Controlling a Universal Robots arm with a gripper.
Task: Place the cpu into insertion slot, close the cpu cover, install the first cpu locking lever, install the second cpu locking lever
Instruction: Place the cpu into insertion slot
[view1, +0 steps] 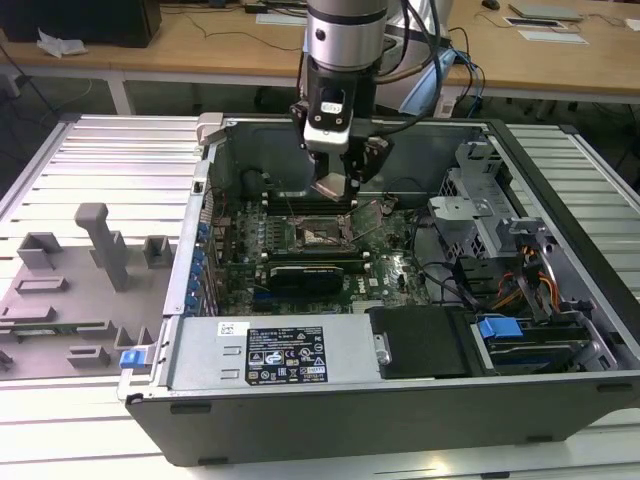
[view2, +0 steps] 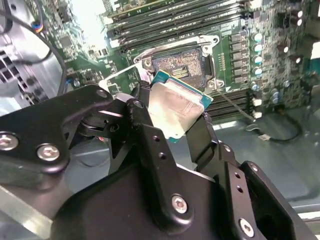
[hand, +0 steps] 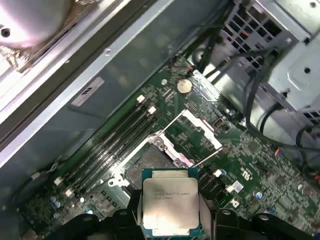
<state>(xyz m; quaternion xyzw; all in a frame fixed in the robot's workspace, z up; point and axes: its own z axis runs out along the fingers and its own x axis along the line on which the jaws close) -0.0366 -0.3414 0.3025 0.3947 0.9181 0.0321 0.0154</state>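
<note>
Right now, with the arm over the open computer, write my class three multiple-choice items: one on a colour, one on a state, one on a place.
1. The circuit board is: A green; B red; C white.
2. The socket is: A shut and locked; B taped over; C open and empty.
3. The chip is: A flat on the board; B gripped in the hand, above the board; C on the floor.
Answers:
1 A, green shows in both wrist views.
2 C, its dark centre lies bare and the metal cover is swung open.
3 B, the hand clamps the chip by two edges, clear of the board.
</note>
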